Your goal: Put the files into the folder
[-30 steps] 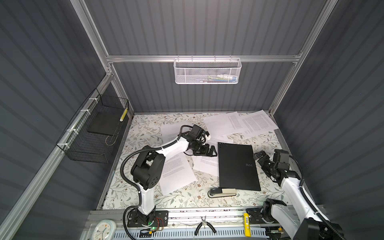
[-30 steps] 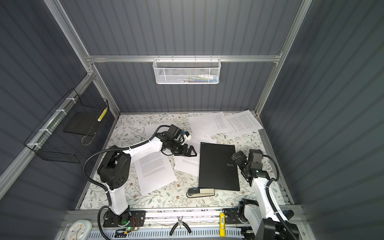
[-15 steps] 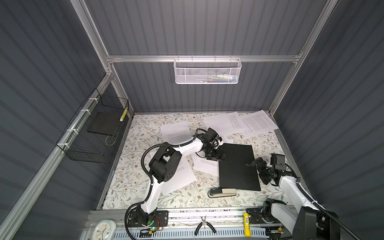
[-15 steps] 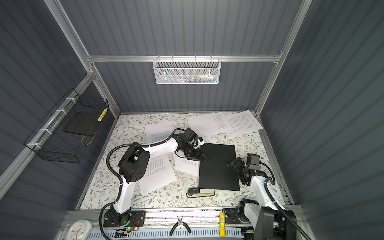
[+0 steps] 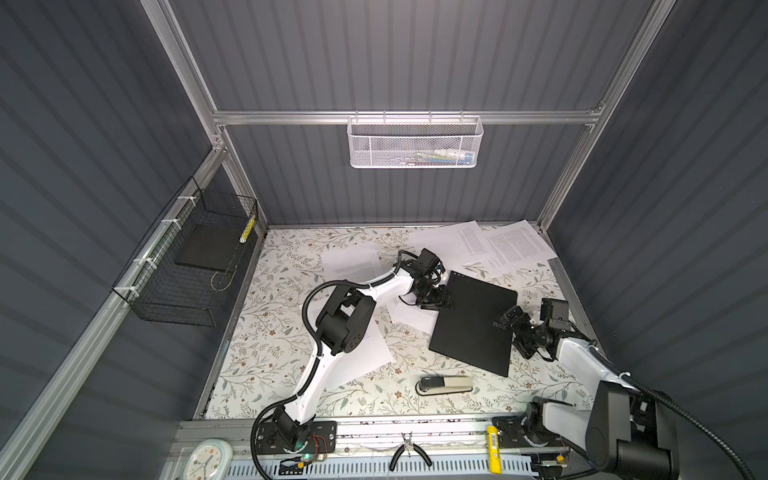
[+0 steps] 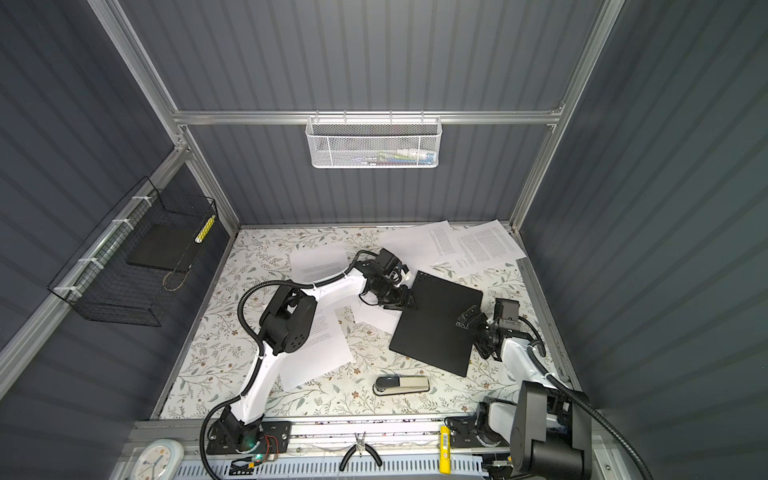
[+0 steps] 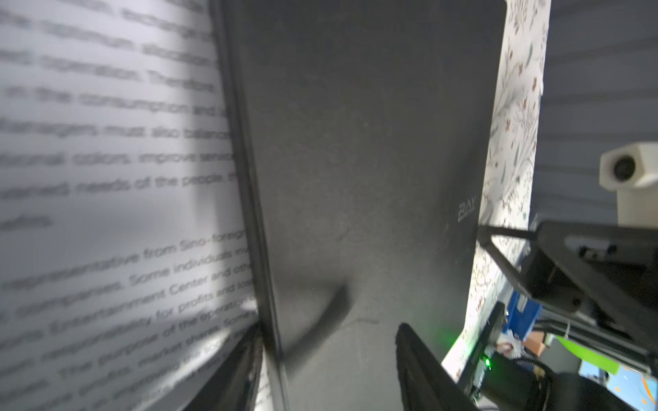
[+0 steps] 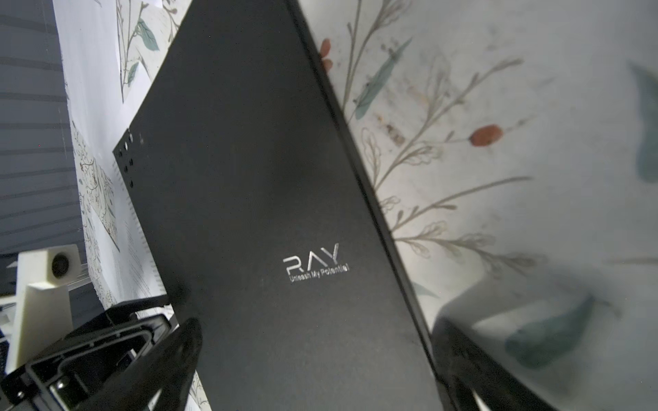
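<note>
Left pincer (image 5: 440, 301): partly open, holding nothing; its two fingers (image 7: 423, 370) stand either side of the folder's long edge, one over the cover and one over paper.
Right pincer (image 5: 515, 332): spread wide, clamped on nothing; the folder's lettered edge lies between its fingers (image 8: 171, 356); whether they touch it, cannot tell.
Folder (image 5: 473, 324): black and closed, between the two pincers, lying askew on the table; the "RAY" lettering is at the right pincer's end.
Nearest sheet (image 5: 409, 320): just under the left pincer, partly tucked beneath the folder.
Other sheets (image 5: 365, 353): one back under the left arm's elbow, another (image 5: 353, 262) beside the left wrist, two overlapping (image 5: 515, 245) beyond both pincers by the back wall; all outside the folder.
Stapler (image 5: 444, 384): back toward the arm bases, apart from the folder.
Table (image 5: 282, 332): flowered cover.
</note>
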Available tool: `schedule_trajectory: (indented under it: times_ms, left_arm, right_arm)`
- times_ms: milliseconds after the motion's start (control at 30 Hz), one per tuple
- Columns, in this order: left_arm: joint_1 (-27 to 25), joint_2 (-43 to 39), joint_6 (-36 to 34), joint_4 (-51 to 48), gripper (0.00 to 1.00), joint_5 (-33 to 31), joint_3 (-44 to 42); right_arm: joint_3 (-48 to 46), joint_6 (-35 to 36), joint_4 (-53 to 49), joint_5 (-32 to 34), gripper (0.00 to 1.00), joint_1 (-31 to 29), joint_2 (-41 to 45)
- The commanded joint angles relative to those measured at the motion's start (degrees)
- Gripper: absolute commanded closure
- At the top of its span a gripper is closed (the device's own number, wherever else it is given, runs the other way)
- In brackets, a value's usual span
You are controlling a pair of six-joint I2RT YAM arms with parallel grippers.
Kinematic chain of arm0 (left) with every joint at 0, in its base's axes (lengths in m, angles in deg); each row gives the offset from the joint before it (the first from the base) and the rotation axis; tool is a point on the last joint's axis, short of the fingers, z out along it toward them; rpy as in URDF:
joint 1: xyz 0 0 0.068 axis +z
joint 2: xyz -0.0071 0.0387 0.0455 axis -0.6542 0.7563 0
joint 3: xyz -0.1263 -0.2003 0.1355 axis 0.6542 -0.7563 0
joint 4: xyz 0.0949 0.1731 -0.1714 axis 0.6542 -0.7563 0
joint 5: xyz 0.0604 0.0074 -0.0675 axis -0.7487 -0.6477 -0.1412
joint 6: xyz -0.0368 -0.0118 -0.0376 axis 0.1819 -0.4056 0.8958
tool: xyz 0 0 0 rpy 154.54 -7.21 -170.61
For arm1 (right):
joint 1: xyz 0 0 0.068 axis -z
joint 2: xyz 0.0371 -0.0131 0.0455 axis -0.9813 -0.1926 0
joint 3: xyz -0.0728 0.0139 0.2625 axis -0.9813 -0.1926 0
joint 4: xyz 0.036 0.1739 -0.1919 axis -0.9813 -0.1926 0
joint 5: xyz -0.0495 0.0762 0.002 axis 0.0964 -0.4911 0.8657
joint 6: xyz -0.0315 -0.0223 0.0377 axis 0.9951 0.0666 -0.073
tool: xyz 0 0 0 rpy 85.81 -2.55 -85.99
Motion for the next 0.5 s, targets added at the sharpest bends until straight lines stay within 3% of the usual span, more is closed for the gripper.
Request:
schedule_trajectory:
  times_ms: [0,267,467]
  left_arm:
    - [-0.8,2.8,0.2,-2.3,0.41,-0.1,4.3]
    - [-0.8,2.8,-0.6,-1.8,0.40,-0.5,3.7]
    - [-0.3,1.8,-1.0,-1.7,0.40,-1.4,2.1]
  right_arm:
    - [2.6,1.4,-0.5,-5.2,0.01,-0.4,0.1]
    - [6.0,4.9,-4.5,-3.4,0.01,-1.3,1.8]
    - [7.9,6.8,-10.2,5.6,0.01,-1.3,-0.8]
